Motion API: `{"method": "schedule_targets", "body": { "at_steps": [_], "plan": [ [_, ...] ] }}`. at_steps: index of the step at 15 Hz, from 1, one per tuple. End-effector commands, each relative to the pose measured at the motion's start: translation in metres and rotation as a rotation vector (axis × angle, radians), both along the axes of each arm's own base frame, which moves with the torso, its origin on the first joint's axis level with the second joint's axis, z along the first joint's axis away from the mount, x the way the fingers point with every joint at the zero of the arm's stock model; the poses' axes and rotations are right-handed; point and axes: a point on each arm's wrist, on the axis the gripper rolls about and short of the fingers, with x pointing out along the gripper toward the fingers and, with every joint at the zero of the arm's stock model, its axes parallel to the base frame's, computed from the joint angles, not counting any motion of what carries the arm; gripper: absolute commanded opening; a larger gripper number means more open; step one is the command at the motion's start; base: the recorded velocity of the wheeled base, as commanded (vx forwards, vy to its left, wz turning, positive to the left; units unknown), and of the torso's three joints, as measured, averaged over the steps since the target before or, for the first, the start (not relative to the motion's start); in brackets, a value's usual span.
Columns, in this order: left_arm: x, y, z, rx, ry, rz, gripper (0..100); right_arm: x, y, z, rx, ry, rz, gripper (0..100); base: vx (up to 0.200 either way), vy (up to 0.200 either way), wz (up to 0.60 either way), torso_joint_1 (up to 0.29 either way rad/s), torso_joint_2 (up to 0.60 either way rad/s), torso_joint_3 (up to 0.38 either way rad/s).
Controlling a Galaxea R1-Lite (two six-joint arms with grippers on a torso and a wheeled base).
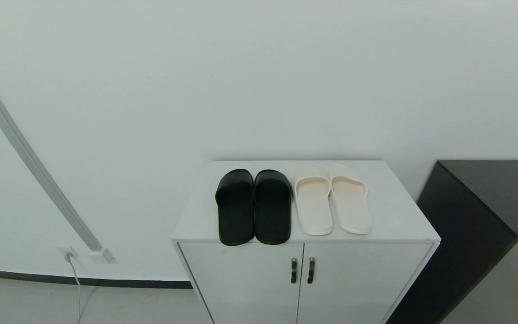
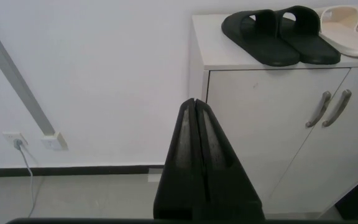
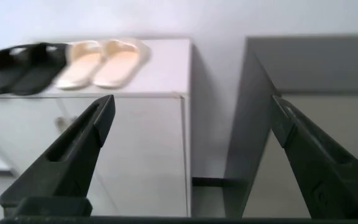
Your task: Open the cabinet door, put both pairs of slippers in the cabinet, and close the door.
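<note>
A white cabinet (image 1: 403, 211) stands against the wall with both doors closed and two metal handles (image 1: 301, 270) side by side at the middle seam. On its top lie a pair of black slippers (image 1: 253, 206) and, to their right, a pair of cream slippers (image 1: 333, 199). My left gripper (image 2: 194, 106) is shut, low and to the left of the cabinet (image 2: 260, 118), away from the handles (image 2: 329, 108). My right gripper (image 3: 191, 112) is wide open with nothing between its fingers, low and in front of the cabinet's right corner (image 3: 182, 96).
A dark grey cabinet (image 1: 475, 220) stands close on the right of the white one. On the left wall are a slanted grey cable duct (image 1: 29, 157) and a socket with a plugged cable (image 1: 68, 255). Bare floor lies to the left.
</note>
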Motion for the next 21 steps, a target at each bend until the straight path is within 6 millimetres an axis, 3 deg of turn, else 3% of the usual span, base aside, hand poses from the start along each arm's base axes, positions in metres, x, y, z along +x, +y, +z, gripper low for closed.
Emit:
{"method": "schedule_targets", "body": {
  "at_steps": [1,5,8,11,14,17,19,21],
  "plan": [
    [0.000,0.000,0.000,0.000,0.001,0.001,0,0.033,0.003,0.032,-0.041,0.248,0.117,100,0.000,0.000,0.00,0.000,0.00,0.000],
    [0.000,0.000,0.000,0.011,0.001,0.001,0,0.105,0.016,0.057,0.063,0.372,0.309,100,0.000,0.000,0.00,0.000,0.00,0.000],
    [0.000,0.000,0.000,0.014,0.001,-0.005,0,0.144,0.065,0.055,0.117,0.453,0.354,100,0.000,0.000,0.00,0.000,0.00,0.000],
    [0.000,0.000,0.000,0.014,0.001,-0.005,0,0.159,0.115,0.059,0.135,0.441,0.373,100,0.000,0.000,0.00,0.000,0.00,0.000],
    [0.000,0.000,0.000,0.014,0.001,-0.005,0,0.192,0.152,0.064,0.113,0.434,0.272,100,0.000,0.000,0.00,0.000,0.00,0.000],
    [0.000,0.000,0.000,0.014,0.001,-0.005,0,0.216,0.175,0.063,0.115,0.393,0.202,100,0.000,0.000,0.00,0.000,0.00,0.000],
    [0.000,0.000,0.000,0.014,0.001,-0.006,0,0.247,0.200,0.054,0.089,0.381,0.094,100,0.000,0.000,0.00,0.000,0.00,0.000],
    [0.000,0.000,0.000,0.014,0.001,-0.005,0,0.270,0.209,0.046,0.076,0.378,0.020,100,0.000,0.000,0.00,0.000,0.00,0.000]
  ]
}}
